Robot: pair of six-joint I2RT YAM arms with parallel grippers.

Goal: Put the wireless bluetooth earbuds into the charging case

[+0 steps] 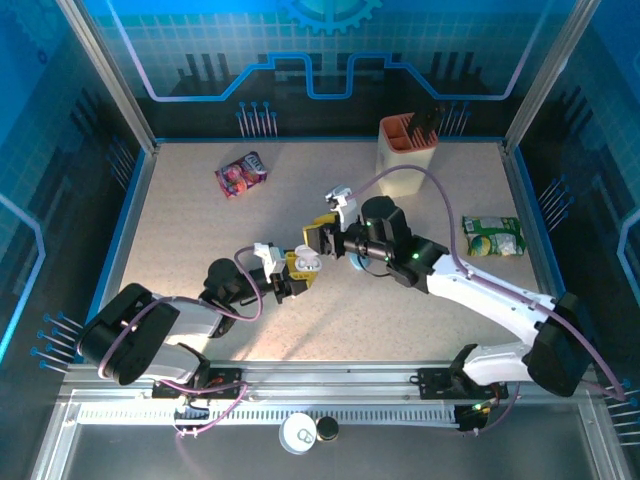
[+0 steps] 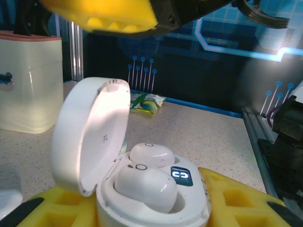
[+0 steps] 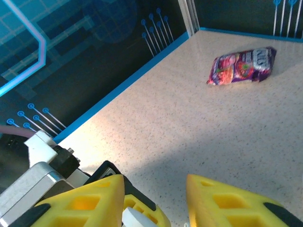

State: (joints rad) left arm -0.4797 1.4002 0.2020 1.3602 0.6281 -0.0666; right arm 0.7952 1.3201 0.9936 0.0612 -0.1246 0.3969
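The charging case (image 2: 156,215) sits open between the left tool's (image 2: 147,205) yellow fingers (image 2: 232,196), which touch it on both sides. Its lid (image 2: 90,137) stands hinged up on the left. 2 white earbuds (image 2: 144,187) lie seated inside, 1 behind the other, beside a small dark display (image 2: 181,175) with a blue mark. Above hangs a yellow finger of the right tool (image 2: 113,16). On the speckled tabletop (image 2: 208,137), a cream container (image 2: 28,85) with an orange rim stands left, and a green packet (image 2: 147,102) lies near the blue-trimmed edge.

Speckled beige table (image 1: 200,230): purple snack packet (image 1: 241,174) far left, cream holder (image 1: 406,148) far edge, green packet (image 1: 494,237) right.
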